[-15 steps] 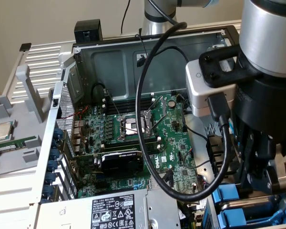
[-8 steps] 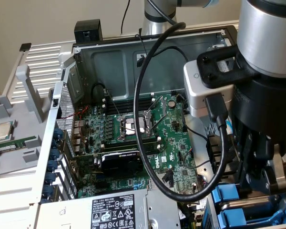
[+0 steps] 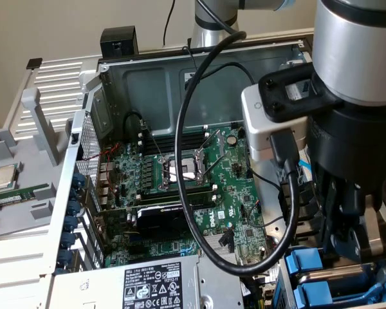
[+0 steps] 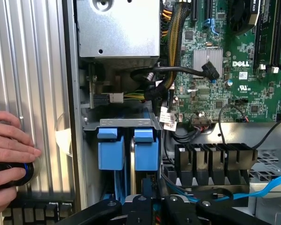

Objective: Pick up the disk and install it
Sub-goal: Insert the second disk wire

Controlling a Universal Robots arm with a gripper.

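Your gripper sits with fingers pressed nearly together above the blue-framed disk seated in the drive bay.

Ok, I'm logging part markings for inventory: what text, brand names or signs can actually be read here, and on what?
"DELL": white print on the green motherboard.
"DELL": top corner of the white label on the silver power supply; its warning symbols show, the fine print is too small to read.
Cable tag: unreadable.
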